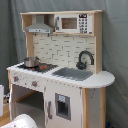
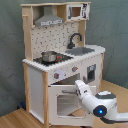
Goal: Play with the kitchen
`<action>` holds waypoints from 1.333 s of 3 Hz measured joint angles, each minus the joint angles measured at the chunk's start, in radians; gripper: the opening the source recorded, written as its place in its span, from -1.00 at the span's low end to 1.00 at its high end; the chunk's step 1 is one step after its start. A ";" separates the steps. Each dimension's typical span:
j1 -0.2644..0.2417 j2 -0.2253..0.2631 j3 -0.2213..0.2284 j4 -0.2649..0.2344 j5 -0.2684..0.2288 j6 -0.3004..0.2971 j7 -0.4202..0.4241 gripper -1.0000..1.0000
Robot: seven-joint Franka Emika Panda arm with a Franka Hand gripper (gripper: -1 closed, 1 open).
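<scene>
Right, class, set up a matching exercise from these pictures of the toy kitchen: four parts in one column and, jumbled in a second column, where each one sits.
Things:
1. pot
2. faucet
3. microwave
4. oven door

Places:
A. top shelf, beside the hood
B. on the stovetop
C. low at the front, by the robot arm
D. behind the sink

Pairs: 1-B, 2-D, 3-A, 4-C
</scene>
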 joint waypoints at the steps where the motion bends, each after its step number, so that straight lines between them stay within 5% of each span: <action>1: 0.004 0.001 0.000 0.000 0.000 -0.010 -0.001 1.00; 3: 0.069 0.013 0.000 0.000 -0.019 -0.167 -0.002 1.00; 4: 0.075 0.014 -0.040 0.016 -0.110 -0.182 -0.001 1.00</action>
